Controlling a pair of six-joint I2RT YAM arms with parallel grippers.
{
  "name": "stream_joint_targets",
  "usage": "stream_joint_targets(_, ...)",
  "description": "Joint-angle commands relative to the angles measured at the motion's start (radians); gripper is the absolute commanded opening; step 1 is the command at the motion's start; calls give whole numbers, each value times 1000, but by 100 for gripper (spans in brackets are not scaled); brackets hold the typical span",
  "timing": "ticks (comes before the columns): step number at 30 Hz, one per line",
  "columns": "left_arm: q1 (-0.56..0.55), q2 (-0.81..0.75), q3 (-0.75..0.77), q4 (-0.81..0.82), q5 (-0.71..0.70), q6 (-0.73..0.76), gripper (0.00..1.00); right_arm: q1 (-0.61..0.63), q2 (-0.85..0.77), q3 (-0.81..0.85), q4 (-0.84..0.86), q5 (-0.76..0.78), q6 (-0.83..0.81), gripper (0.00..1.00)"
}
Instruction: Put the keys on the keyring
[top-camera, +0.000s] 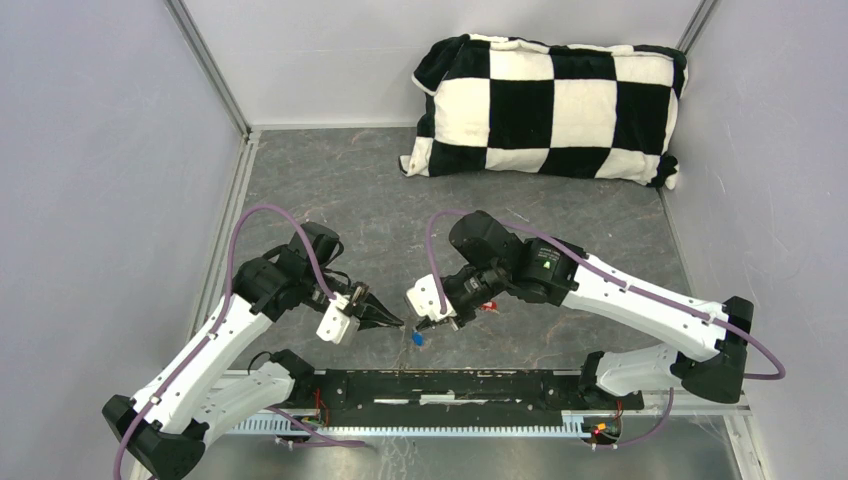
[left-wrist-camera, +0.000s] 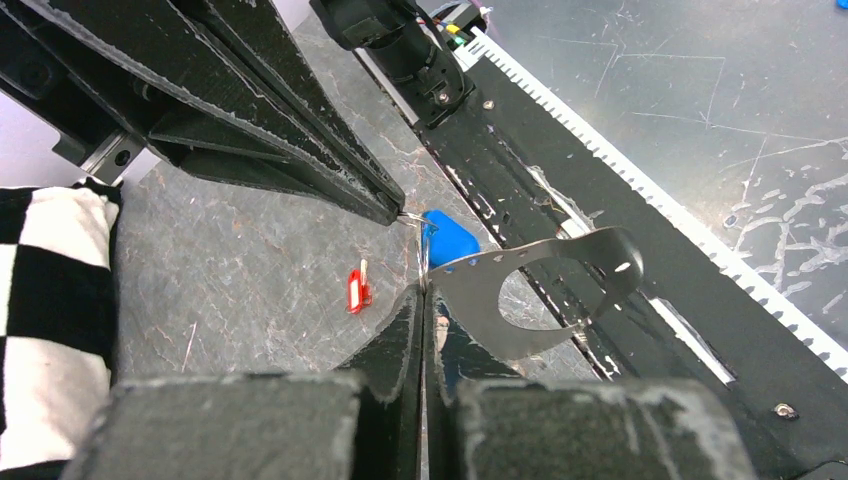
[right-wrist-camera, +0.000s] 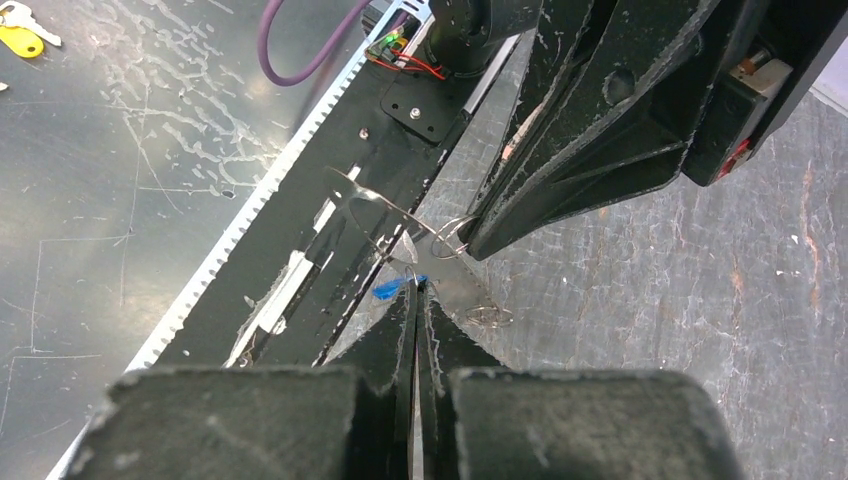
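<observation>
grey table, one red key lying; left pincer pinches the keyring, right pincer one blue key.

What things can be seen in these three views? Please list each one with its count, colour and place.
pillow: one, black and white checks, far right of the table
table: one, grey marbled top
black rail: one, near edge, between the arm bases
yellow tag: one, on the lower surface beyond the near edge
red key: one, red head, lying on the table by the right arm's wrist, held by nothing
blue key: one, blue head, between the two gripper tips
keyring: one, grey band, pinched by the left gripper
left arm, right arm: two, white and black, purple cables
left gripper: black, shut on keyring
right gripper: black, shut, seemingly on the blue key's wire ring
</observation>
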Motion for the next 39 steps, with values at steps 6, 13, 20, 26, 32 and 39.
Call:
stream_joint_targets(6, -3, -4, 41, 0, 39, -41, 2, 6, 12, 56, 20, 13, -12, 0)
stream_joint_targets(13, -3, 7, 34, 4, 40, -83, 2, 7, 5, 46, 35, 50, 4, 0)
stream_joint_targets(20, -3, 4, -9, 14, -17, -108, 2, -21, -105, -240, 263, 291, 163, 0)
stream_joint_targets(26, -2, -3, -23, 13, -82, -142, 2, -103, -193, -520, 518, 458, 380, 4)
stream_joint_targets(32, 0, -15, -40, 13, -203, -147, 2, -106, -283, -744, 761, 666, 524, 55)
stream_joint_targets(39, 6, -7, 16, -127, -284, -114, 2, -135, -299, -791, 943, 708, 641, 98)
